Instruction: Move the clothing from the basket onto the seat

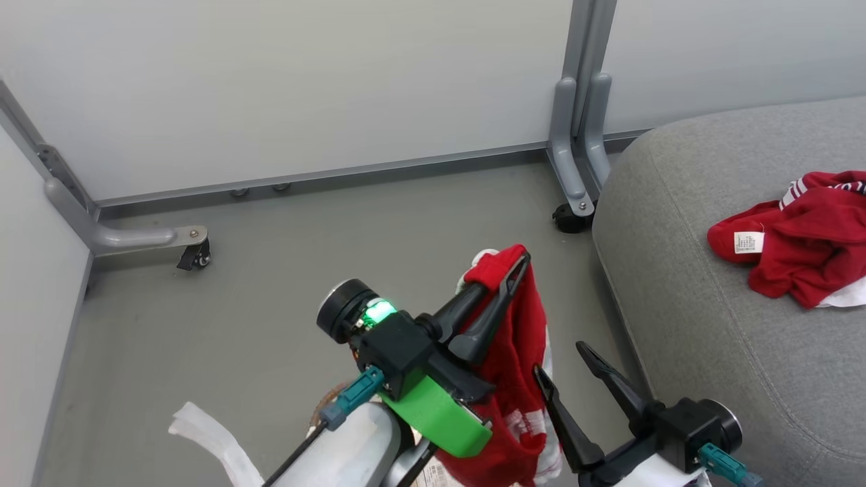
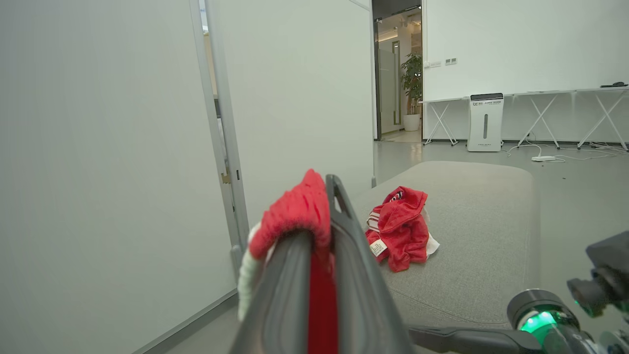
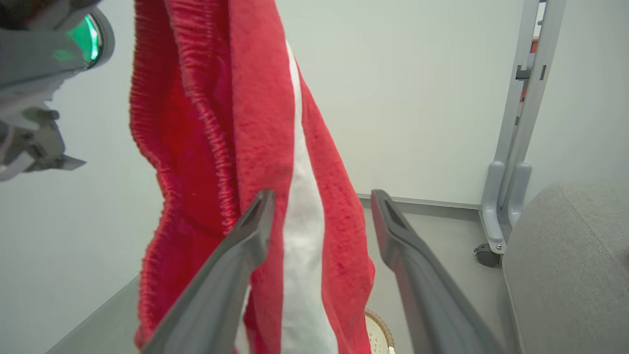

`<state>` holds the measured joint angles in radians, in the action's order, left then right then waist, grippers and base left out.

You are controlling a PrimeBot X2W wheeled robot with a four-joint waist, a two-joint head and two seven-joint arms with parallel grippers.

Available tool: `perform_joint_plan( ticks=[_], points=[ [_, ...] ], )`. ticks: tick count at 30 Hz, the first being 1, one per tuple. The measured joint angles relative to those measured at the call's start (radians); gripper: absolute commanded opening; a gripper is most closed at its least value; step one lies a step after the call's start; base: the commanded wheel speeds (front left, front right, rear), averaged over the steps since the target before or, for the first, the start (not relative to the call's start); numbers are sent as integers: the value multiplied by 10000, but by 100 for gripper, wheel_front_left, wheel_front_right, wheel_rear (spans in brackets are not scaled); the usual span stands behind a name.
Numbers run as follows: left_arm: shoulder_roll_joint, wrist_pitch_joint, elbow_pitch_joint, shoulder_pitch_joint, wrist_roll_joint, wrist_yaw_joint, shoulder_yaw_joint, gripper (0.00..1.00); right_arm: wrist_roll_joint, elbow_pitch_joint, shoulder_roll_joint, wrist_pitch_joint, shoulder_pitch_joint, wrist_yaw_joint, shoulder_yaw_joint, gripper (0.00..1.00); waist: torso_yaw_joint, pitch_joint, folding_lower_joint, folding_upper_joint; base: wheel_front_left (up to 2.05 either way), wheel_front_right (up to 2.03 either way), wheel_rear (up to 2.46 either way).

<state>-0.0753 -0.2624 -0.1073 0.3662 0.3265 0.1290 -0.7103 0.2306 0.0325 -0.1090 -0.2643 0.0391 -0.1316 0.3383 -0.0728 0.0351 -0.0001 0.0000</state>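
Grey floor (image 1: 284, 270) and white partition panels (image 1: 304, 88) surround me, with the seat (image 1: 710, 338) on my right. One red garment (image 1: 798, 237) already lies crumpled on the seat, care tag (image 1: 748, 242) showing. The second red garment (image 1: 517, 365) hangs from my left gripper (image 1: 506, 272), jaws pinched tight on its waistband, over the floor just short of the seat's edge. My right gripper (image 1: 560, 360) hovers beside the hanging cloth, jaws spread wide, holding nothing. The basket (image 3: 379, 332) sits below; I cannot tell if anything remains inside. I judge it roughly half done: carry this piece over and release.
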Motion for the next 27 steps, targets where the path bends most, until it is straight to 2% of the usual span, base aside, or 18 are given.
perform_joint_plan(
  ticks=[12, 18, 24, 25, 26, 27],
  points=[
    [6, 0, -2, 1061, 351, 0, -872, 0, 4, 535, -190, 0, -877, 0, 201, 100, 261, -341, 0, 0, 0, 0, 0],
    [-107, 0, -96, 1211, 523, 0, -1183, 0, 75, 706, -115, 0, -1104, 0, 142, 100, 315, -414, 0, 0, 0, 0, 0],
    [-230, 0, -146, 1282, 625, 0, -1367, 0, 148, 899, -104, 0, -1281, 0, 520, 100, 312, -464, 0, 0, 0, 0, 0],
    [-255, 0, -173, 1287, 681, 0, -1392, 0, 151, 940, -132, 0, -1322, 0, 598, 73, 305, -464, 0, 0, 0, 0, 0],
    [-290, 0, -205, 1289, 706, 0, -1432, 0, 157, 978, -153, 0, -1336, 0, 646, 18, 298, -461, 0, 0, 0, 0, 0],
    [-320, 0, -234, 1289, 711, 0, -1459, 0, 169, 1005, -167, 0, -1336, 0, 679, 7, 291, -457, 0, 0, 0, 0, 0]
  ],
)
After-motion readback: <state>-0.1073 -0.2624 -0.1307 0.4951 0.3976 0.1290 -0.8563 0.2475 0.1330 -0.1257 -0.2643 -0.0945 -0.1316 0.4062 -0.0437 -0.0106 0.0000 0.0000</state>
